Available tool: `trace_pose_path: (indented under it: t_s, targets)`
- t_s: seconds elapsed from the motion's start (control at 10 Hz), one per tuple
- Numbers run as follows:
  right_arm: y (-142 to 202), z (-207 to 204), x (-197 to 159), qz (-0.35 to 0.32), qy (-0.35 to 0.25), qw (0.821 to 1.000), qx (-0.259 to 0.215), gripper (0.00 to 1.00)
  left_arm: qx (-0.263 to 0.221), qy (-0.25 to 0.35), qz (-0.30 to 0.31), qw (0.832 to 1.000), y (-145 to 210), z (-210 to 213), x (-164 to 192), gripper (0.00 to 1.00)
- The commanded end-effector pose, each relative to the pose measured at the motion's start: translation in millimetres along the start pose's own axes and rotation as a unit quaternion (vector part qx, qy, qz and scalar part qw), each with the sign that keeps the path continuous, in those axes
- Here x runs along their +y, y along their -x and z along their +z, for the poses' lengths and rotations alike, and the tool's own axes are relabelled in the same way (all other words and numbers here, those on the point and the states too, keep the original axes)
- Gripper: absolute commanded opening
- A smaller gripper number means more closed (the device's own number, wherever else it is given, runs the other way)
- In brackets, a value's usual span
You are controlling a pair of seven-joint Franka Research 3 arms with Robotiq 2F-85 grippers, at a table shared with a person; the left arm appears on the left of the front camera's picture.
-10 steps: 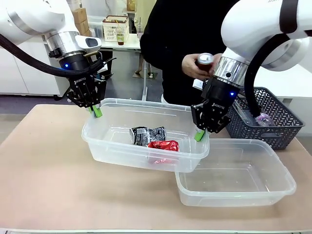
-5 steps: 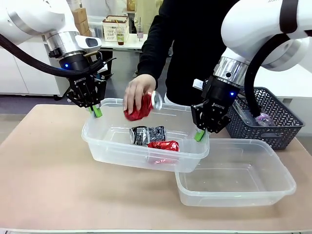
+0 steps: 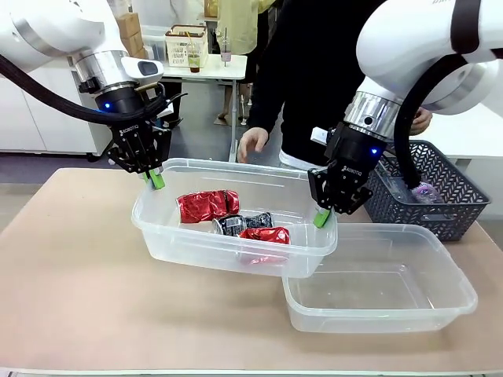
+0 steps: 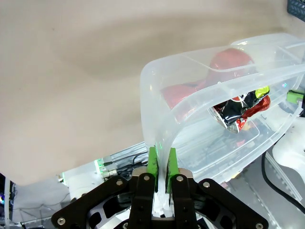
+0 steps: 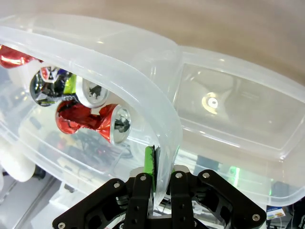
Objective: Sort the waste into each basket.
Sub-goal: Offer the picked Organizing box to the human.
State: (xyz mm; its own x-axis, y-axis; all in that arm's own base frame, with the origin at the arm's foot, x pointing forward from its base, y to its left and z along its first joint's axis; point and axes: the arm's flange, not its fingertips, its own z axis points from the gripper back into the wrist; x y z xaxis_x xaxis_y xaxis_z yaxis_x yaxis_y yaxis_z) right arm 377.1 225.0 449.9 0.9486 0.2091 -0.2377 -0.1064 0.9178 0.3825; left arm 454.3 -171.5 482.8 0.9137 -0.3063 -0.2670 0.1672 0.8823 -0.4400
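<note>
In the front view my left pincer (image 3: pixel 155 179) is clamped tight on the clear tub (image 3: pixel 196 245) at its far-left rim, and my right pincer (image 3: pixel 322 216) grips its right end. The tub's long axis runs from one pincer to the other, with the crushed cans (image 3: pixel 236 220) between them, so I judge both arms must move as one.

In the left wrist view my pads (image 4: pixel 152 161) pinch the tub wall, and the cans lie beyond my fingertips.

In the right wrist view the rim is pinched, and the empty tub (image 5: pixel 248 95) lies just past it.

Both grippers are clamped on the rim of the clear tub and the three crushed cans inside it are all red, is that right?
Not quite. The left gripper and right gripper do clamp the tub's rim, but the front view shows one red can, a second red can and a black-silver can.
</note>
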Motion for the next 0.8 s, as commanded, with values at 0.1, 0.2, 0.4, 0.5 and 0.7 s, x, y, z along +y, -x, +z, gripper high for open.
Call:
trace_pose_path:
  t_s: [0.1,0.2,0.4,0.5,0.7]
  targets:
    - [0,2,4,0.006,-0.005,1.0,-0.001,0.05,-0.006,0.0,-0.004,1.0,0,1,0,0.09]
    - [0,2,4,0.006,-0.005,1.0,-0.001,0.05,-0.006,0.0,-0.004,1.0,0,1,0,0.09]
    - [-12,12,7,0.009,0.017,1.0,0.004,0.05,-0.013,-0.015,0.006,1.0,-8,7,-9,0.09]
    - [-22,29,15,0.023,0.026,0.999,0.011,0.05,-0.01,-0.017,0.0,1.0,-16,16,-15,0.09]
    - [-51,77,22,0.021,0.042,0.999,0.006,0.05,-0.037,-0.023,0.006,0.999,-38,46,-25,0.09]
